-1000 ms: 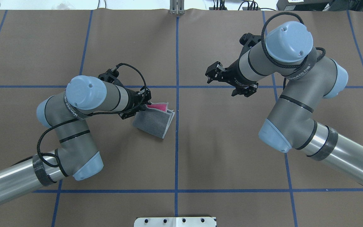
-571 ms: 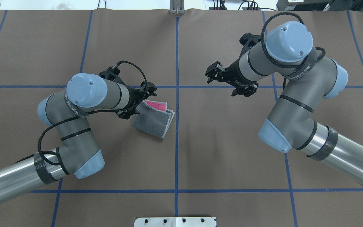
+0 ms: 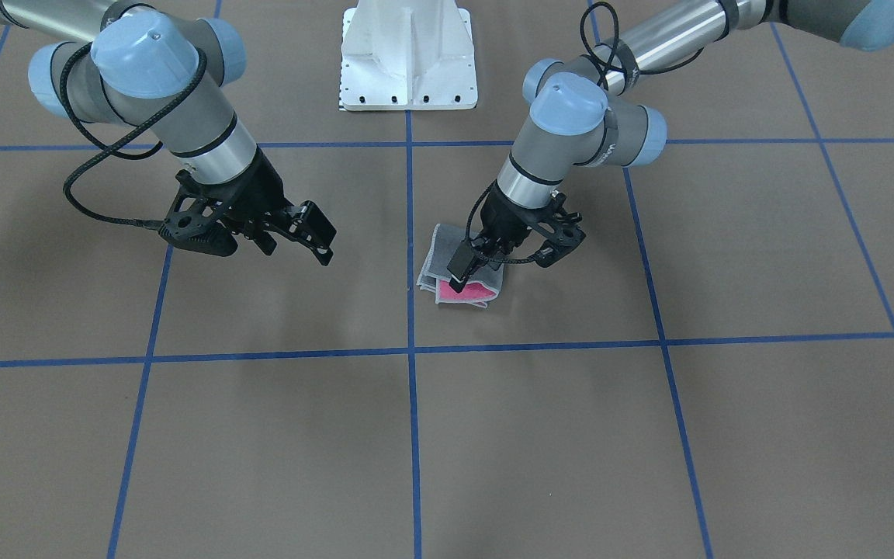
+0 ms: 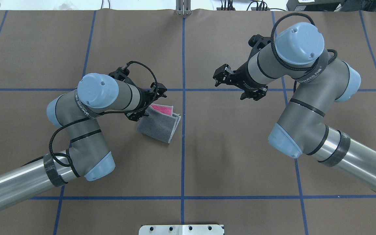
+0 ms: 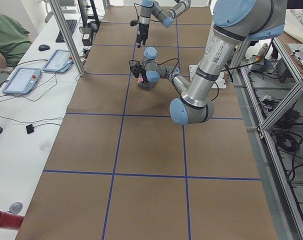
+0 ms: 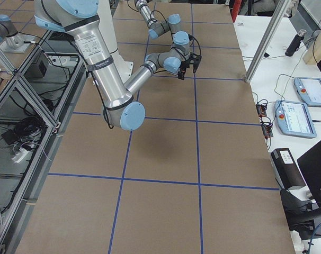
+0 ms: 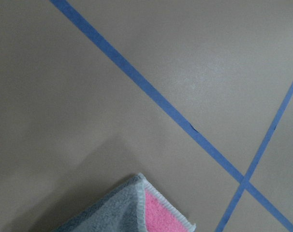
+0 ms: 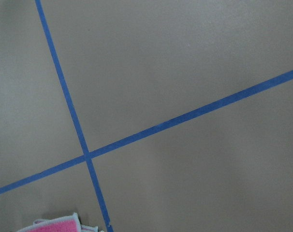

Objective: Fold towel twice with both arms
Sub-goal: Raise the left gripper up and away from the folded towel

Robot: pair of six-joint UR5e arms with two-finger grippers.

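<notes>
The towel [image 4: 158, 125] lies folded on the table just left of the centre line, grey face up, with a pink strip [image 4: 162, 109] showing along its far edge. It also shows in the front view [image 3: 447, 268]. My left gripper [image 4: 147, 103] is open and empty, hovering over the towel's far-left corner; in the front view [image 3: 505, 260] one finger hangs just above the pink strip. The left wrist view shows that towel corner [image 7: 122, 210]. My right gripper [image 4: 229, 87] is open and empty, raised well to the right of the towel.
Brown table cover with blue tape grid lines [image 4: 183, 147]. The white pedestal base [image 3: 408, 54] stands at the robot's edge. Operator tablets [image 5: 22, 79] lie on a side table beyond the far edge.
My left gripper opened and let go of the towel's far corner, then rose slightly; its elbow and wrist shifted right. The towel stayed flat and folded. The right arm has not moved.
</notes>
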